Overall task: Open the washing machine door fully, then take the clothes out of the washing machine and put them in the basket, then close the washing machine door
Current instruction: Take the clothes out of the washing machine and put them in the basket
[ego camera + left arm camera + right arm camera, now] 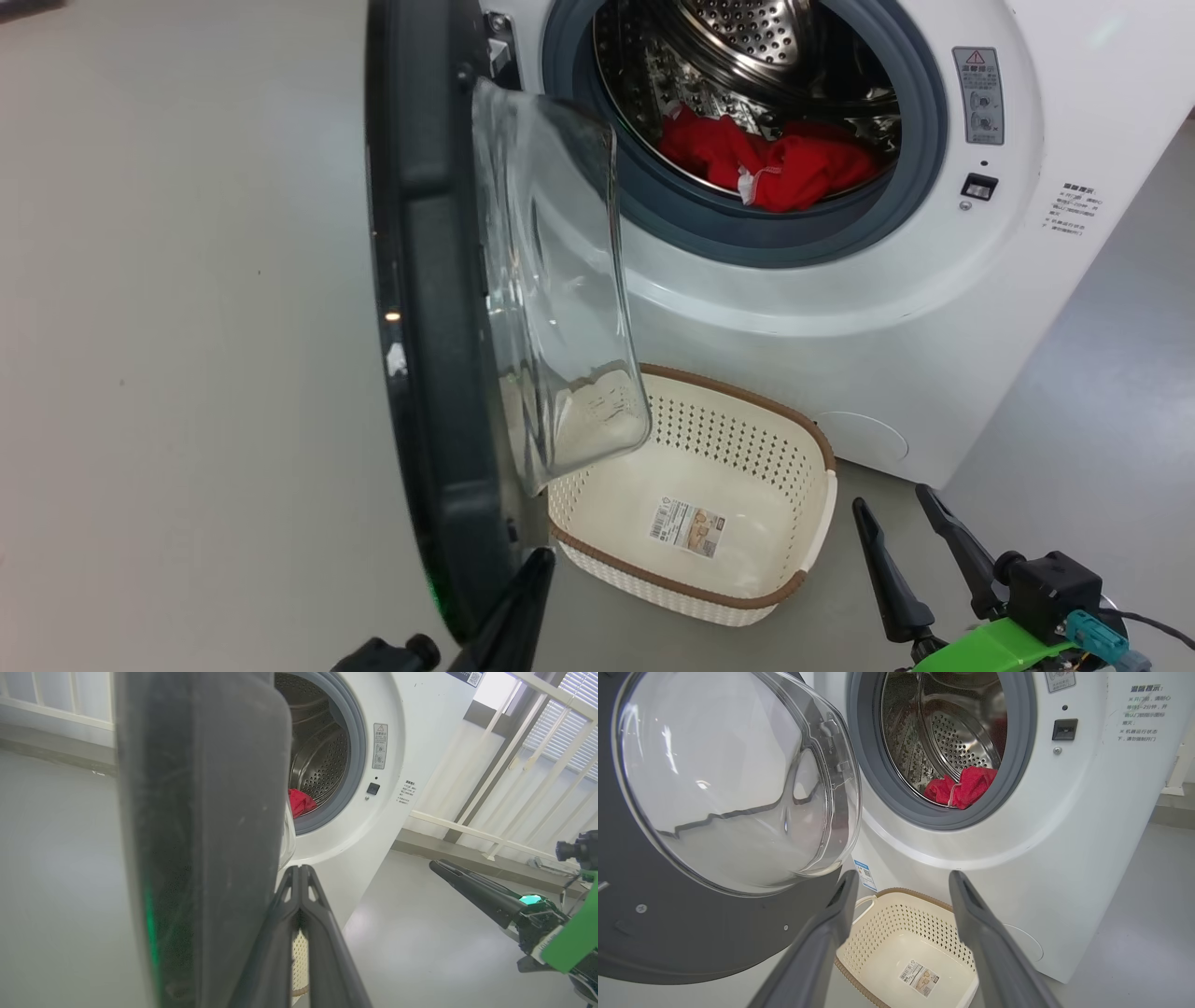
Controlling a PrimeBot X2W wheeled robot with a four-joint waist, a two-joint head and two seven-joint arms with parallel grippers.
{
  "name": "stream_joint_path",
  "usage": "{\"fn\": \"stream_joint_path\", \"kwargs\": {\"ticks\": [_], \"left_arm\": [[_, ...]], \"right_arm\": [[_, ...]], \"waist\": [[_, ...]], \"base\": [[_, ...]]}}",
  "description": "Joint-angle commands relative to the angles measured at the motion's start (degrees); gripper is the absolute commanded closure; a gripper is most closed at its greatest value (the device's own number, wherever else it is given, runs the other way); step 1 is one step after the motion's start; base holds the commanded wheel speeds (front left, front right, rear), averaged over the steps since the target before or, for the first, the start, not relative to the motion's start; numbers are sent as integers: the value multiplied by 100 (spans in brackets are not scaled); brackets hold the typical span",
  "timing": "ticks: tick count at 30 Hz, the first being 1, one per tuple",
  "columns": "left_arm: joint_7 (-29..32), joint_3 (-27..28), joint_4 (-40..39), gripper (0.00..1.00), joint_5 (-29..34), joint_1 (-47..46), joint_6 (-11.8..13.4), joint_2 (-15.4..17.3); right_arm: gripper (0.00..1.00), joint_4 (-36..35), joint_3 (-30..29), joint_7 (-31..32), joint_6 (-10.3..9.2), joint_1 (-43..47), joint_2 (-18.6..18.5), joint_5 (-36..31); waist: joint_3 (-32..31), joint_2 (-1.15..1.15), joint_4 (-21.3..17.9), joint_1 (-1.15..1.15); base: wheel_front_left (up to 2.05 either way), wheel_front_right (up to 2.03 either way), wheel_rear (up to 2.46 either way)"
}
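The washing machine (pixel 840 308) stands with its door (pixel 420 327) swung out and seen edge-on, the glass bowl (pixel 560 299) bulging toward the drum. Red clothes (pixel 775 163) with a white trim lie low in the steel drum, also seen as clothes (pixel 962 788) in the right wrist view. The basket (pixel 822 523) sits on the floor below the opening, with nothing in it but its label. My left gripper (pixel 540 562) is shut on nothing, its tip close beside the door's lower inner edge (pixel 201 835). My right gripper (pixel 902 877) hangs open to the right of the basket.
Grey floor (pixel 187 373) spreads wide to the left of the door and to the right of the machine. A white railing (pixel 514 765) and a low ledge run behind the machine's right side. The door latch slot (pixel 1064 729) sits right of the opening.
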Motion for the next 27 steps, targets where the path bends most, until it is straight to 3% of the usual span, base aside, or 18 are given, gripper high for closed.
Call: {"fn": "stream_joint_path", "kwargs": {"ticks": [1,9,27], "left_arm": [[-28,368,-80,100,17,-261,87,20],[-28,1147,-46,100,184,-165,157,20],[-28,3137,459,100,513,-695,-24,218]], "right_arm": [[0,-144,118,-53,37,-120,-47,-18],[0,-152,112,-53,37,-129,-44,-10],[0,-169,97,-54,37,-269,-117,-45]], "waist": [[6,0,2,0],[40,0,27,0],[298,0,-31,0]], "base": [[0,0,0],[0,0,0],[0,0,0]]}}
